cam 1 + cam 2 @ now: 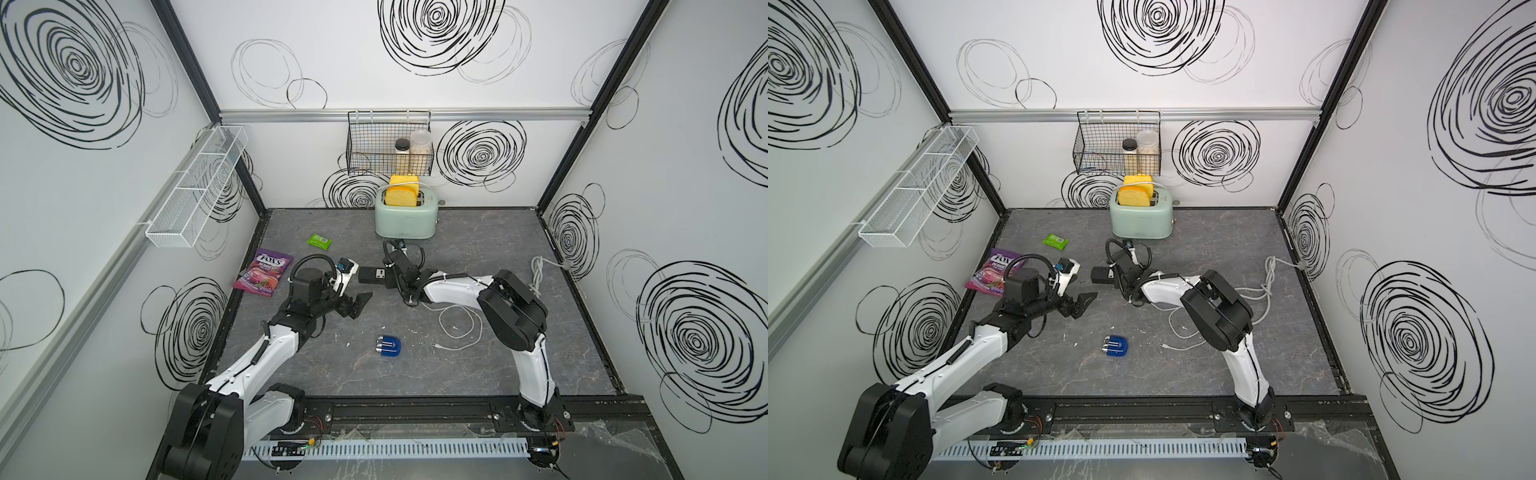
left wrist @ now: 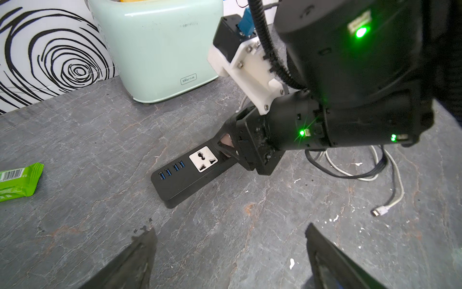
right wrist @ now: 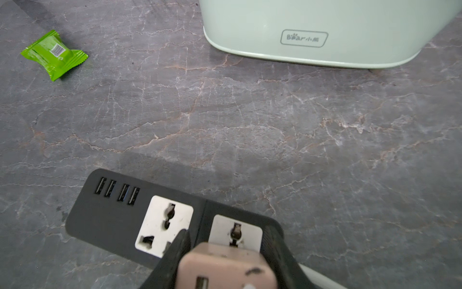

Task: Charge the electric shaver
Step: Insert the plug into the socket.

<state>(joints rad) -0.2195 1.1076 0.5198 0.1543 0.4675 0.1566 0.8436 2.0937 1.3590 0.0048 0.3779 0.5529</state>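
The right jaws were clenched on the pinkish plug adapter [image 3: 220, 267], poised at the socket of the black power strip [image 3: 105, 215] farther from its USB ports [image 3: 117, 192]; whether the prongs had entered was hard to tell. The left jaws hung released, facing the strip. The electric shaver [image 1: 388, 347] lay on the desk [image 1: 457, 386] behind both, toward the arm bases, long axis crosswise, silver heads toward the left arm, whose jaws looked nearer. A white cable [image 2: 381, 211] ended near it; nothing stood between
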